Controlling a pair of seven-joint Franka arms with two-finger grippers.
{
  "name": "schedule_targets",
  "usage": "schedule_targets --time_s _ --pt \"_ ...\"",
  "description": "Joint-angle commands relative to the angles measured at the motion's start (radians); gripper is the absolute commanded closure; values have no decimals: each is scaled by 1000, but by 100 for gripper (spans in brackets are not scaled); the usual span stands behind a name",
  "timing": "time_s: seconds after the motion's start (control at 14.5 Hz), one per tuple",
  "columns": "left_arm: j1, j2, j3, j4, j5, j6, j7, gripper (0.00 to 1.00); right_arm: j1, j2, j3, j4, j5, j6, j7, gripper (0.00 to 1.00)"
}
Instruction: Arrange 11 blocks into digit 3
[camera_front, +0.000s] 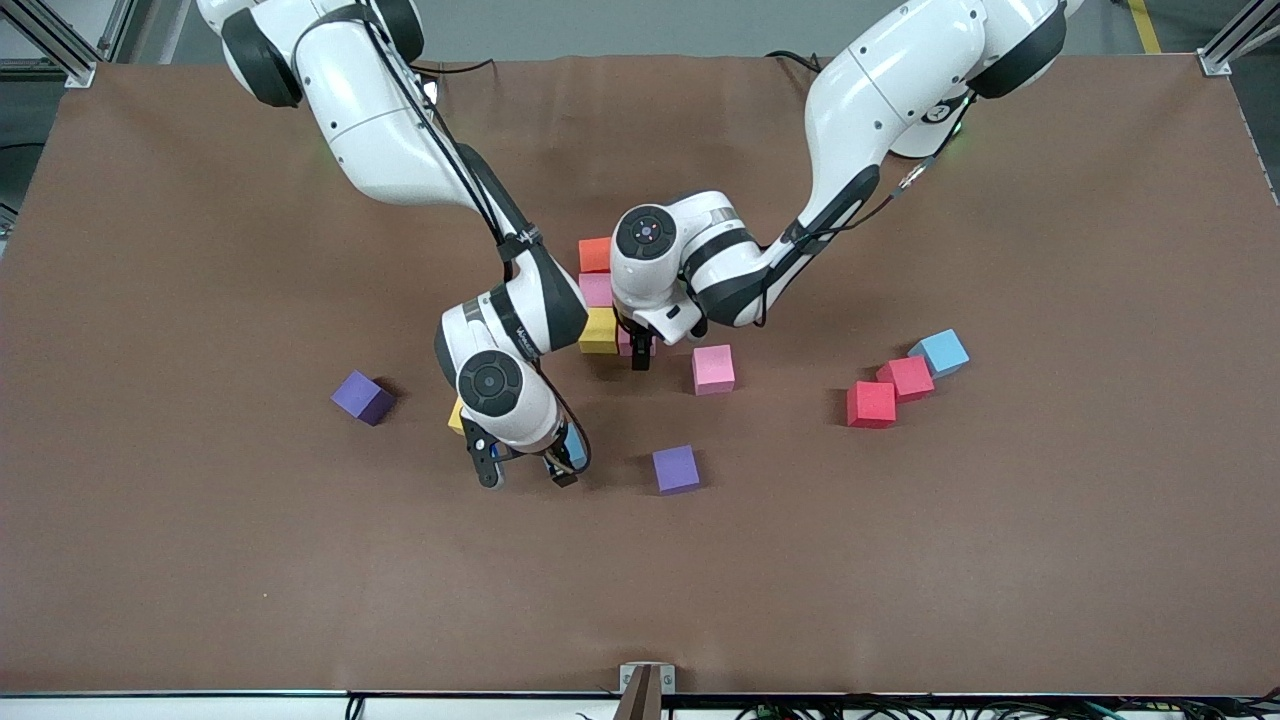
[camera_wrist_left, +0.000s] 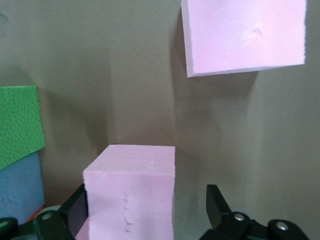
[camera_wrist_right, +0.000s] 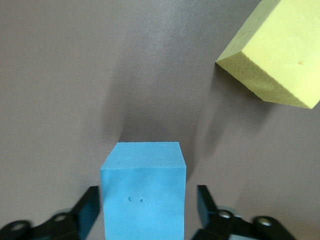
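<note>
1. Across the table (camera_front: 200, 560), both arms are reaching low and close together. A swing by either is risking a knock against the other, or against the digit.
2. The digit (camera_front: 597, 290) is sitting mid-table as a short column: orange, pink and yellow, with more hidden under the left arm. Any nudge would be skewing the rows.
3. The left gripper (camera_wrist_left: 146, 192) is hanging over the pink block (camera_wrist_left: 130, 195) beside the yellow, jaws wide, with a gap showing at one finger. Lifting off crooked could be dragging the block out of line toward the green block (camera_wrist_left: 17, 125).
4. The right gripper (camera_wrist_right: 147, 192) is straddling the blue block (camera_wrist_right: 142, 195), nearer the camera than the digit, jaws wide and not pinching. An off-centre squeeze could be twisting or popping the soft cube.
5. The yellow block (camera_wrist_right: 275, 55) is lying near and could be getting clipped.
</note>
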Motion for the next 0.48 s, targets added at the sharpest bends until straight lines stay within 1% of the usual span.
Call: schedule_targets --time_s 0.0,0.14,0.21,0.28,0.41 --pt "1 -83 0 -68 -1 -28 2 0 -8 1 6 0 -6 0 -40 50" --pt "2 -117 -4 -97 -6 -30 5 0 -10 -2 6 0 -1 -1 -96 96" --pt "7 -135 -4 -111 -9 -36 10 0 -16 -4 7 0 -1 -3 -124 100" --pt "28 -155 -4 -121 -9 -42 20 0 -17 -7 9 0 0 -6 -211 100" --pt "59 -172 -4 -120 -9 -48 88 0 -13 -13 13 0 8 -12 -448 100"
